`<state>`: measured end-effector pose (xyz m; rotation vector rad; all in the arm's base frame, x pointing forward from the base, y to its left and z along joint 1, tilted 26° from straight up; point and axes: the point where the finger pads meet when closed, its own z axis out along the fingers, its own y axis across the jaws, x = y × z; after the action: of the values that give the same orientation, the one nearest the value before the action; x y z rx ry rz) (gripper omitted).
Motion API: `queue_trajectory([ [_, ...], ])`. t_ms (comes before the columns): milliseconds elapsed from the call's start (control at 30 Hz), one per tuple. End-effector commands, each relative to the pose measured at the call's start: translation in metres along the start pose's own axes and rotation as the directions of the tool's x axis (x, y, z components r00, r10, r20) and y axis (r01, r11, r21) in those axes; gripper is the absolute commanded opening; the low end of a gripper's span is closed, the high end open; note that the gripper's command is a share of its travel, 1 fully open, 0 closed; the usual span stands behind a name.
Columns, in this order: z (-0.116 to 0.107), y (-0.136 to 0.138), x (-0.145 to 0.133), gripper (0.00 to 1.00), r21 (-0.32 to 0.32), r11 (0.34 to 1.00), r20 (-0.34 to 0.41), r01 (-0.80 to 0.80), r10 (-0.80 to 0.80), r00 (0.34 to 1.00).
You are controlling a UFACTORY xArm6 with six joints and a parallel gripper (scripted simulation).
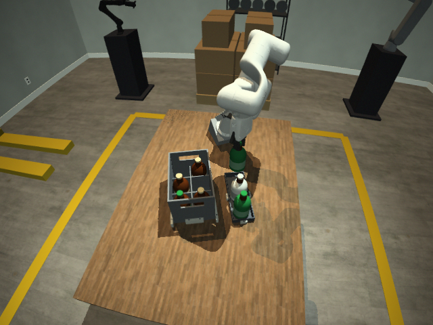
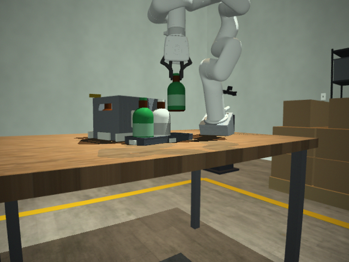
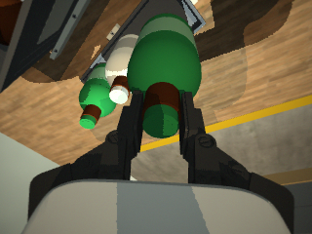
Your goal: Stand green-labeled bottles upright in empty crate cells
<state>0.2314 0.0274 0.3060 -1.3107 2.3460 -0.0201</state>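
My gripper [image 2: 176,75] is shut on the neck of a green-labeled bottle [image 2: 176,95] and holds it upright in the air above the far end of the dark tray [image 2: 158,138]. In the wrist view the fingers clamp its brown neck and the bottle [image 3: 166,56] hangs below. On the tray stand another green-labeled bottle [image 1: 241,204] and a white-labeled bottle [image 1: 239,185], both upright. The grey crate [image 1: 191,187] stands left of the tray. It holds three brown bottles [image 1: 198,166] and one with a green cap [image 1: 180,196] in the near left cell.
The arm's base [image 1: 223,134] sits on the table just behind the tray. Cardboard boxes [image 1: 218,52] and black pedestals [image 1: 127,63] stand on the floor beyond the table.
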Motion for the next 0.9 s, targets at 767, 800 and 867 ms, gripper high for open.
queue_trajectory([
  [767,-0.0098,-0.0005,-0.0004,0.0,0.002,1.0,0.001,0.001,-0.001,1.0],
  [800,-0.0098,-0.0005,-0.0004,0.0,0.002,1.0,0.001,0.001,-0.001,1.0],
  [867,-0.0098,-0.0005,-0.0004,0.0,0.002,1.0,0.001,0.001,-0.001,1.0],
])
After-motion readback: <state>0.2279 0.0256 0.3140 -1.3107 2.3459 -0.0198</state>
